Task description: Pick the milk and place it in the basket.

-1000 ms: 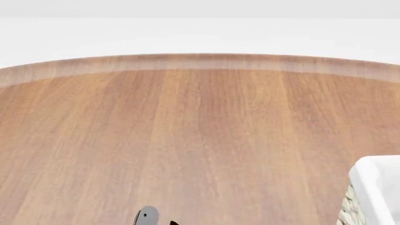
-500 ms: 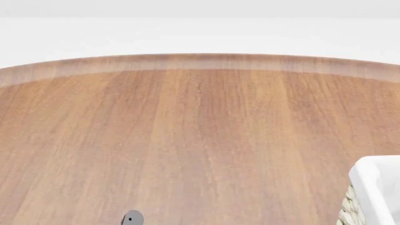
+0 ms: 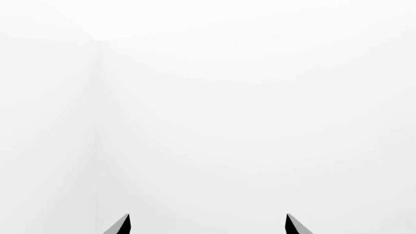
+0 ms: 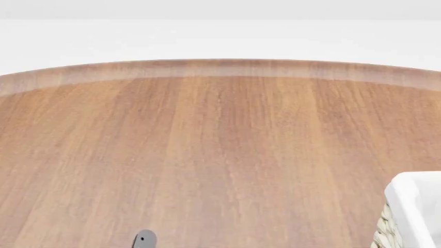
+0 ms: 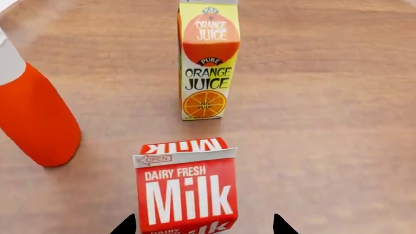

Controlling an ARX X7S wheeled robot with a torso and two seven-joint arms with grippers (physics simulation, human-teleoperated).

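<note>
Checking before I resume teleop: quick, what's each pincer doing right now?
Left pincer: open, empty, facing blank white.
Right pincer: open, tips either side of the milk, not closed on it.

A brown wooden bench (image 4: 220, 155) with a round far edge sits in front of a plain white wall (image 3: 260, 97). On the bench stands a tall orange juice carton (image 5: 206, 63). Off to one side of it is an orange bottle (image 5: 32, 117) with a white top.
</note>
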